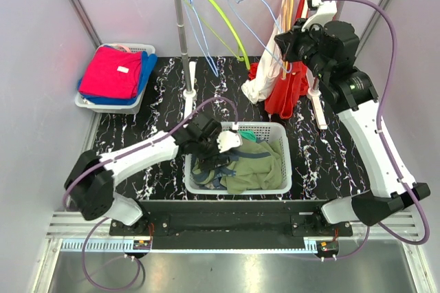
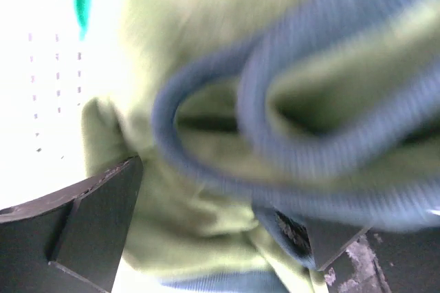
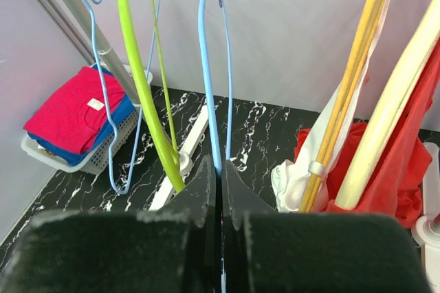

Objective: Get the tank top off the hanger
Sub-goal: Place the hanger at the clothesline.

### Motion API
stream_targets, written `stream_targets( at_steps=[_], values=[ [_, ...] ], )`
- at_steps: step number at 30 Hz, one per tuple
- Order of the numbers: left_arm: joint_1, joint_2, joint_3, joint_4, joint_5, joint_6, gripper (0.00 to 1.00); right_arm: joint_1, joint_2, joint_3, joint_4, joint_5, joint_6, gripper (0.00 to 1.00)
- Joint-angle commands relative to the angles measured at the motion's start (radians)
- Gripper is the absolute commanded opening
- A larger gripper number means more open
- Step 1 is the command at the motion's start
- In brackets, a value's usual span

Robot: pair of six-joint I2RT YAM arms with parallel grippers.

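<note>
The right claw [image 3: 221, 197] is clenched on the blue hanger [image 3: 210, 100] wire. The green tank top [image 1: 251, 169] lies in the basket [image 1: 287, 164], bunched between the left claw [image 2: 216, 197] fingers [image 2: 89, 224] — they are open and do not pinch it.

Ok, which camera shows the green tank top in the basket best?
Top external: the green tank top lies crumpled in the white basket, seen nearly whole. Left wrist shows only a blurred close-up of its blue-trimmed fabric; right wrist misses it.
</note>
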Motion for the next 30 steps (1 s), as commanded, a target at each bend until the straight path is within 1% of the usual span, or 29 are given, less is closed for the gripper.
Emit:
stream_targets(
  at_steps=[1,5,10,16,21,30],
  values=[
    [0.003,-0.174,0.148,-0.09,-0.049,-0.036,0.99,0.026,0.005,0.043,0.086,-0.009,0.019,0.0],
    [0.005,-0.312,0.248,-0.138,-0.061,-0.056,0.99,0.063,0.017,0.032,0.088,0.031,-0.004,0.0],
    [0.014,-0.352,0.383,-0.212,-0.115,-0.088,0.99,0.118,0.057,0.058,0.091,0.063,-0.02,0.0],
    [0.02,-0.398,0.455,-0.261,-0.073,-0.089,0.99,0.16,0.123,0.106,0.088,0.119,-0.029,0.0],
    [0.04,-0.427,0.51,-0.275,-0.064,-0.099,0.99,0.169,0.167,0.135,0.086,0.122,-0.017,0.0],
    [0.046,-0.453,0.549,-0.292,-0.049,-0.103,0.99,0.227,0.243,0.207,0.083,0.209,-0.069,0.0]
  ],
)
